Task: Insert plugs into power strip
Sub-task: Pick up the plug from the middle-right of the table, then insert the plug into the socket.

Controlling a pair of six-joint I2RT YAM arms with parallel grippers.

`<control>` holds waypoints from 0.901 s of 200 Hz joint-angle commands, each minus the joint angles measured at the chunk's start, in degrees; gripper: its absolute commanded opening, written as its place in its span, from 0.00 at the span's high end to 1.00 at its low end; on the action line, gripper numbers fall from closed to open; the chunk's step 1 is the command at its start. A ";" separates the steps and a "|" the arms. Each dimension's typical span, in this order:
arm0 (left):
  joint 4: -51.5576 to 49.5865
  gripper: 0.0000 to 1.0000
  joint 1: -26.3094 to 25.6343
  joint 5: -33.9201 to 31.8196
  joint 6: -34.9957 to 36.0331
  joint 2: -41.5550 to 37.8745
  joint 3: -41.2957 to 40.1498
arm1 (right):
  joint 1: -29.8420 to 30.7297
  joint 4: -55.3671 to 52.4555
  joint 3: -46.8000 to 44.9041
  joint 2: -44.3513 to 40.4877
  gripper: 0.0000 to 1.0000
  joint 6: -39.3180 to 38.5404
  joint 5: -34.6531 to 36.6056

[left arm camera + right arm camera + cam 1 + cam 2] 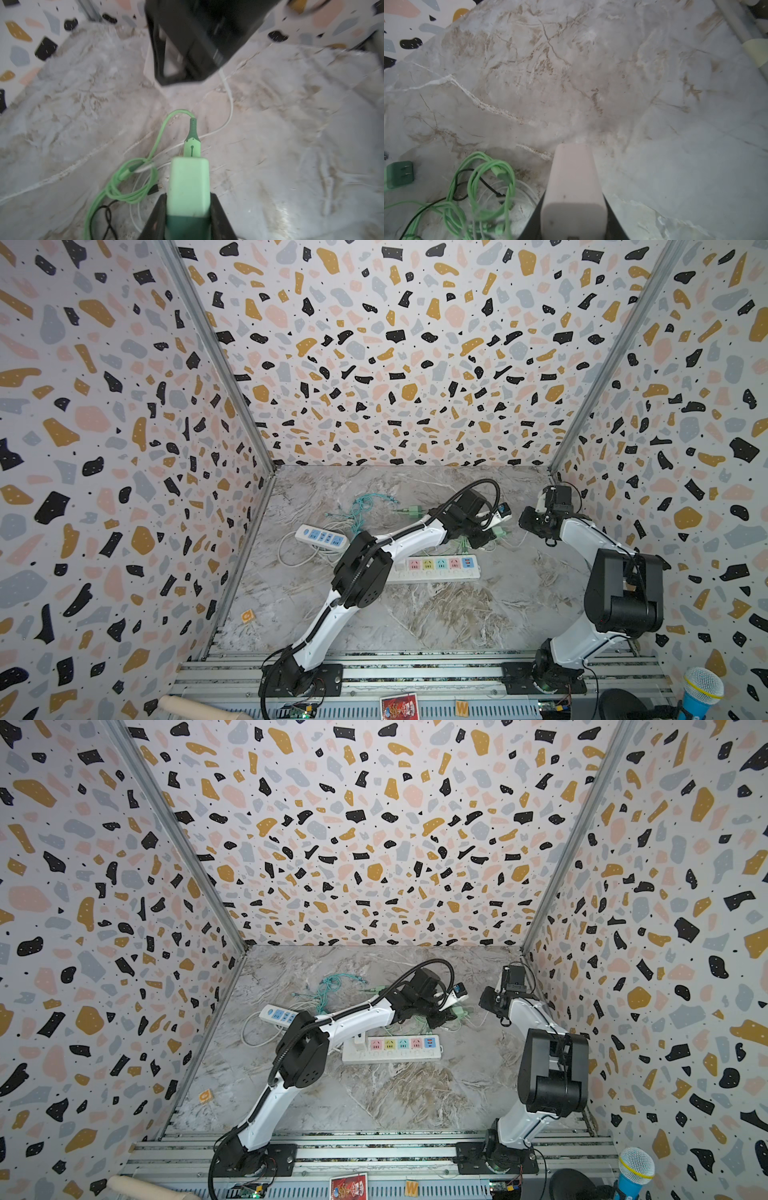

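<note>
Left wrist view has the left hand (188,197) closed on the mint green plug (188,178), its black fingers (158,209) pressed against the plug's two sides and the cable end pointing away over the worktop (291,145). Right wrist view shows the right hand (573,195) likewise clamped on a white plug (572,176). In a top view both hands sit beyond the long power strip (436,568) with pastel sockets, near it but not over it. The step in hand looks like carrying the mint plug to a free socket. To do it well, the lift should be slow, since the green cable (124,182) is looped up with white and black leads that could drag. The prongs are not visible. If they are at the dark end tucked between the fingers, the plug would need turning or passing over before it can go in square. As for writing, a small tile (461,708) on the front rail reads "W". The red card (398,707) beside it is too small to read, and no brand shows on either plug.
</note>
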 commanded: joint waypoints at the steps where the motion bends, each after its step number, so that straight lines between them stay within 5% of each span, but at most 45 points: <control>1: 3.40 0.93 0.43 6.43 -1.83 -4.77 -2.12 | 0.38 0.18 3.15 -0.61 0.73 0.64 1.34; 49: 20.17 0.92 5.94 1.33 -13.47 -15.24 -17.60 | -2.46 -0.87 2.89 -2.59 0.73 0.04 0.83; 128: 21.31 0.94 13.37 -20.65 -19.51 -19.08 -28.08 | -7.42 -1.86 4.94 -8.18 0.73 1.49 -4.84; 180: 18.41 0.83 13.57 -25.17 -19.72 -16.25 -28.37 | -3.76 -5.25 8.38 -11.24 0.73 0.79 -14.03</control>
